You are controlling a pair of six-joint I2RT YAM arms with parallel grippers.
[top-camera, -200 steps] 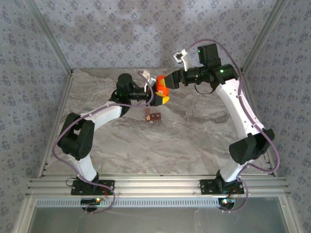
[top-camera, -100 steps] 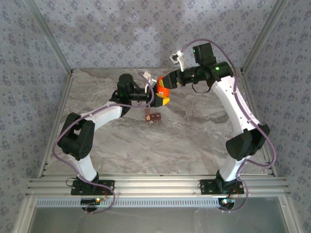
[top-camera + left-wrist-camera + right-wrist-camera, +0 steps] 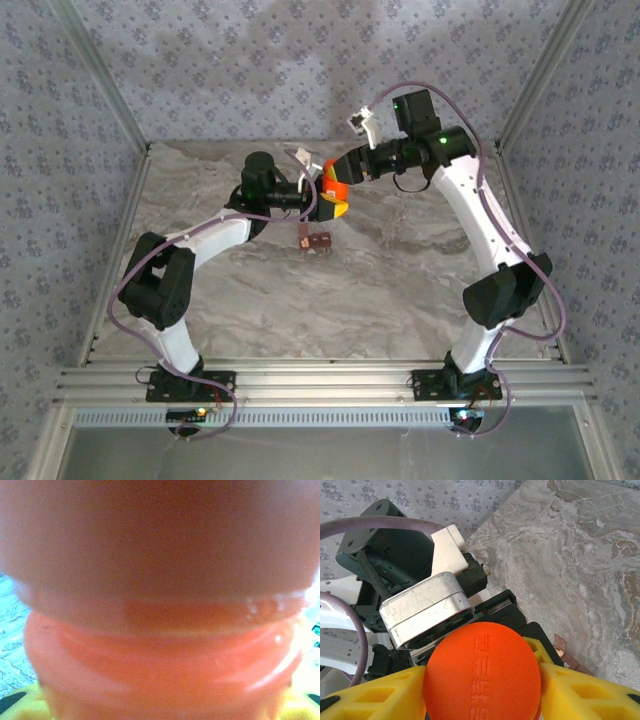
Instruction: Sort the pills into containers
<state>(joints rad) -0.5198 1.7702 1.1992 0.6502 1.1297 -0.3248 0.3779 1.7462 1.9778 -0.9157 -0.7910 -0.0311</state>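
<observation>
The containers (image 3: 317, 241) are lying flat on the table (image 3: 400, 280), the long axis running about from 9 to 3 o'clock, just at 6 o'clock from the orange bottle (image 3: 333, 188). The left tool (image 3: 328, 203) is grasping this bottle's body, and the right tool (image 3: 338, 178) is clasping its cap (image 3: 481, 672).

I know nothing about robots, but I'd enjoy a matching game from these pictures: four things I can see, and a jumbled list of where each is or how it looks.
Things:
1. orange cap
2. brown pill tray
3. table
4. walls

Descriptions:
A. grey marble pattern
B. small flower pattern
C. resting on the table
D. between two yellow fingers

Pairs: 1-D, 2-C, 3-A, 4-B
</observation>
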